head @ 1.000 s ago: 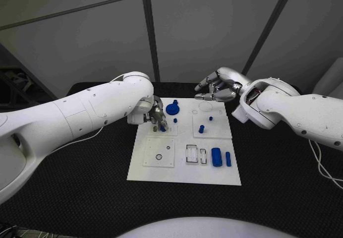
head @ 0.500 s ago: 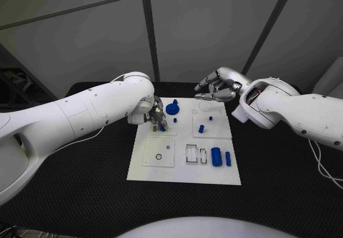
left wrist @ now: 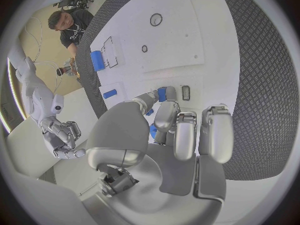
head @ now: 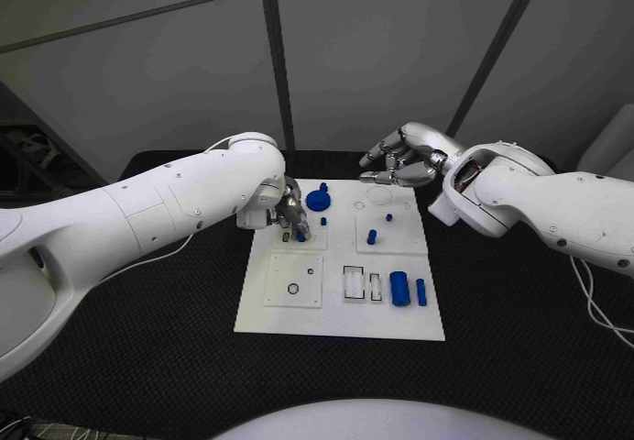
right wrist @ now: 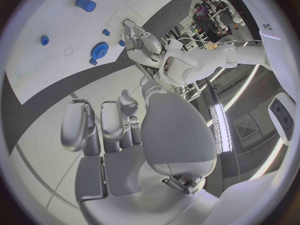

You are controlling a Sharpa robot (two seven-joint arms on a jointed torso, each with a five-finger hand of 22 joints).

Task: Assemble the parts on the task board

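The white task board (head: 337,316) lies in the middle of the black table. My left hand (head: 283,213) hovers low over its far left block and pinches a small blue part (left wrist: 162,93) between thumb and fingertip, right beside a narrow slot (left wrist: 185,92). A blue gear (head: 319,198) stands just past that hand, with a small blue peg (head: 323,221) beside it. My right hand (head: 403,163) hangs above the board's far edge, fingers curled in, holding nothing. The right wrist view shows the gear (right wrist: 99,50) and the left hand (right wrist: 140,37).
Two blue pegs (head: 388,218) (head: 373,237) stand in the far right block. A thick blue cylinder (head: 399,290) and a thin blue pin (head: 421,292) lie at the board's near right, beside rectangular slots (head: 355,282). A black ring (head: 292,291) sits on the near left block.
The left hand's fingers have stayed in place by the slot, and the blue part at their tips looks much the same. The right hand has not moved.
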